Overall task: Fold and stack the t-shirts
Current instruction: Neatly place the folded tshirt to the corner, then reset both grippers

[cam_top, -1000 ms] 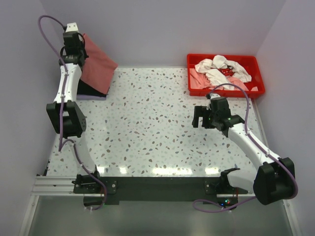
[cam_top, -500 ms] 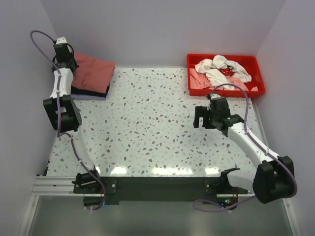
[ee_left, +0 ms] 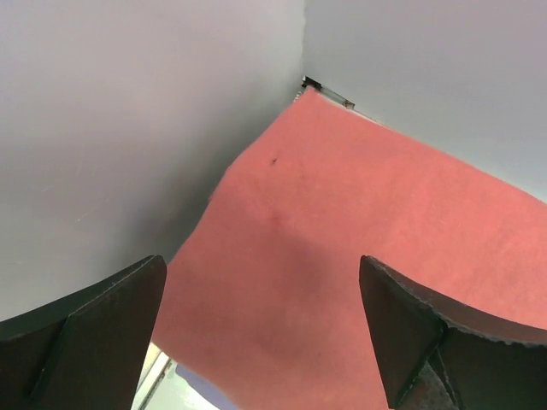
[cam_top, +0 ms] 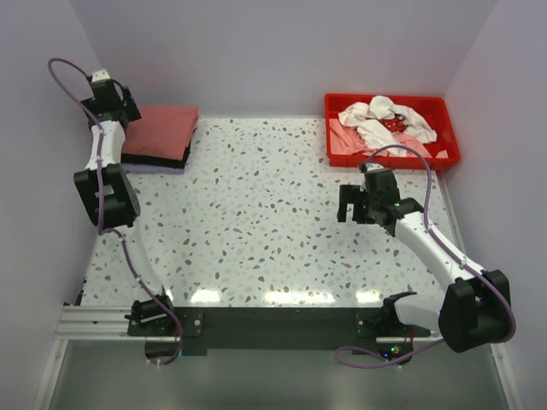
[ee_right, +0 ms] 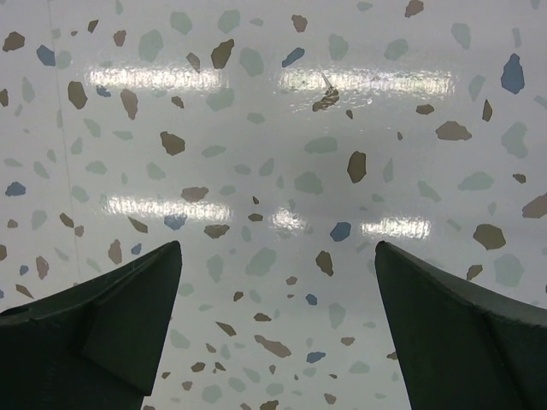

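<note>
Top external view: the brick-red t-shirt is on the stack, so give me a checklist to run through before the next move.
1. Left pincer open, no cloth between its jaws: ok.
2. Brick-red t-shirt lies folded flat on the black t-shirt: ok.
3. Left pincer clear of the stack: ok; it sits well over the cloth.
4. Right pincer open and empty over the table: ok.
5. More t-shirts to fetch: ok; a crumpled white t-shirt and pale pink cloth lie in the red tray.
</note>
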